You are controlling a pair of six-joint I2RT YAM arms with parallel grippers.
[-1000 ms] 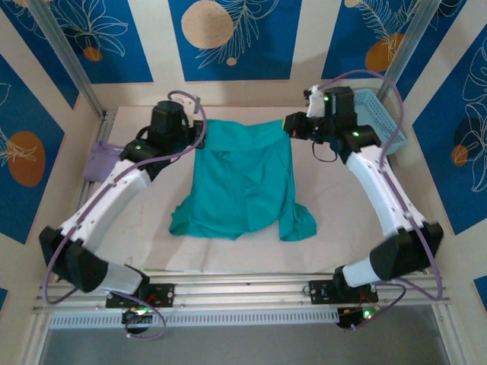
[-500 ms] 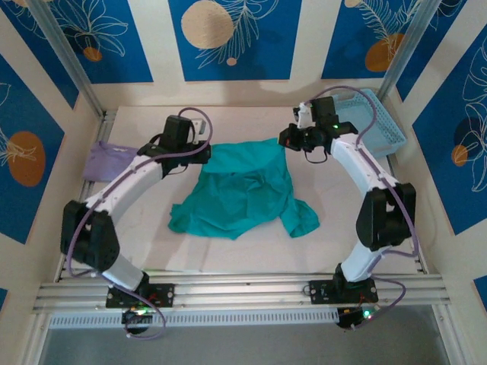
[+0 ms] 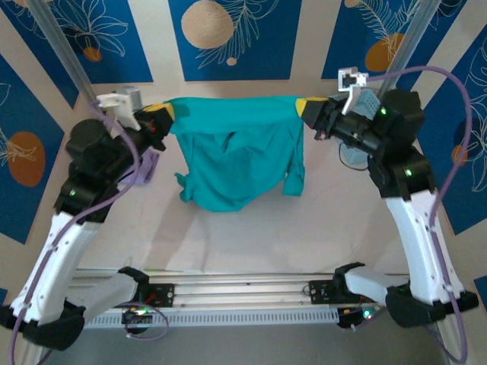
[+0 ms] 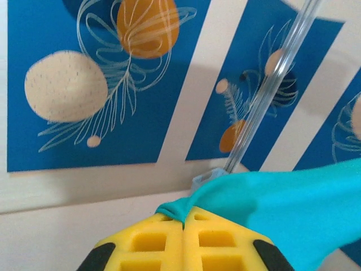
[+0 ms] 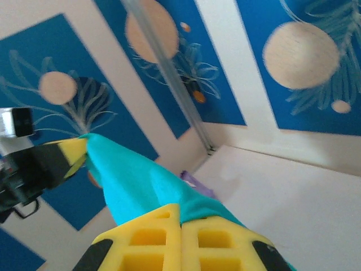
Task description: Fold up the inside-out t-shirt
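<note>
The t-shirt is held stretched across the upper middle of the frame, above the tabletop. Its top corners are pinched in the closed left jaws and right jaws. The basket at upper right is mostly hidden, so its contents cannot be told.

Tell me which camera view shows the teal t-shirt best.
Top external: the whole t-shirt hangs there, stretched between the left gripper and right gripper. The left wrist view catches a corner pinched in yellow fingers; the right wrist view, a taut strip running off its fingers.
</note>
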